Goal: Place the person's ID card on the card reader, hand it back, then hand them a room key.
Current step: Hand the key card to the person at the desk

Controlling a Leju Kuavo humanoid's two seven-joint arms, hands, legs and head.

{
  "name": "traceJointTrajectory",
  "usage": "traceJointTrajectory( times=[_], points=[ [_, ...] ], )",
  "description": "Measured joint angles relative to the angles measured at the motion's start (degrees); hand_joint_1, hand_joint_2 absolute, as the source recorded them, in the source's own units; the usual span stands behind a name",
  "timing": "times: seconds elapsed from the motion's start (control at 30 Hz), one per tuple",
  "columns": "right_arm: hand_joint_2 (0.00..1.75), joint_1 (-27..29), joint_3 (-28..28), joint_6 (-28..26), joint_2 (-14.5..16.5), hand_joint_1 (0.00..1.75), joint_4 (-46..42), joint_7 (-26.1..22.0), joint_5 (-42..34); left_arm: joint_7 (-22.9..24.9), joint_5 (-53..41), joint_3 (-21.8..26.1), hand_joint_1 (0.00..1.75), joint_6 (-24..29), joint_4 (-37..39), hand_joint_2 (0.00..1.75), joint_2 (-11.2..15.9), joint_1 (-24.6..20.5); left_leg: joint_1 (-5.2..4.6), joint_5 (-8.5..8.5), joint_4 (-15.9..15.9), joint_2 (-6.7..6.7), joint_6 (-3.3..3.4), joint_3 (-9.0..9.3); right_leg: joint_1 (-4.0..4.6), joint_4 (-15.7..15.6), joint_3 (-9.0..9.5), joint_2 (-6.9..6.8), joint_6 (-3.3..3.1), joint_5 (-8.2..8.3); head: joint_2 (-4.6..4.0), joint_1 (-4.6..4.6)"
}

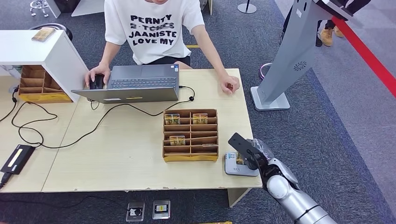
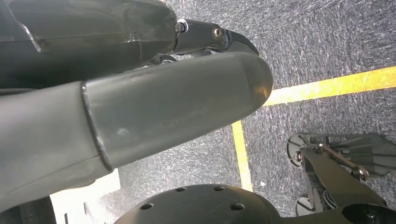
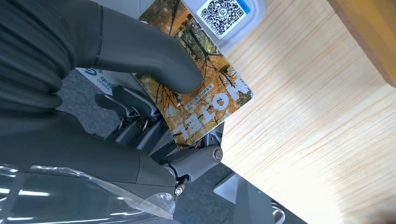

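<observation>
Card (image 3: 205, 88), autumn-leaf print, marked HOTEL: being pinched between thumb and fingers of the right hand (image 1: 252, 156), directly above the card reader (image 1: 232, 165), presumably for a scan. Reader being kept at the table (image 1: 116, 154) corner beneath the hand. Wooden card rack (image 1: 190, 135) just beside; laptop (image 1: 135, 84) and seated person (image 1: 154, 28) beyond. Left hand (image 2: 140, 112): being hung over grey carpet (image 2: 327, 42), open and empty.

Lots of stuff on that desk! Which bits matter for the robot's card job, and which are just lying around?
Job things:
right hand, holding a HOTEL card
card reader
card organizer
person

Lying about:
laptop
black cable
grey kiosk stand
</observation>
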Motion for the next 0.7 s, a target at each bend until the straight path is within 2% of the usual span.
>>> traceJointTrajectory(
  times=[0.3, 0.7],
  points=[
    [1.75, 3.6, -1.2, -2.6, -1.5, 1.75, -8.9, 1.5, 0.1, 0.0, -0.1, 0.0, 0.00, -0.4, 0.0, 0.00, 0.0, 0.0, 0.00, 0.00, 0.0, 0.00, 0.00, -0.02, 0.00, 0.0, -0.01, 0.00, 0.00, 0.00, 0.00, 0.01],
    [1.75, 4.7, -2.3, -1.6, -4.6, 1.75, -24.6, 4.8, 5.0, -0.5, -0.2, 0.0, 0.00, -0.7, 0.0, 0.00, 0.1, 0.0, 0.00, 0.00, 0.0, 0.00, 0.00, -0.01, 0.00, 0.0, -0.01, 0.00, 0.00, 0.00, 0.00, 0.01]
  ],
)
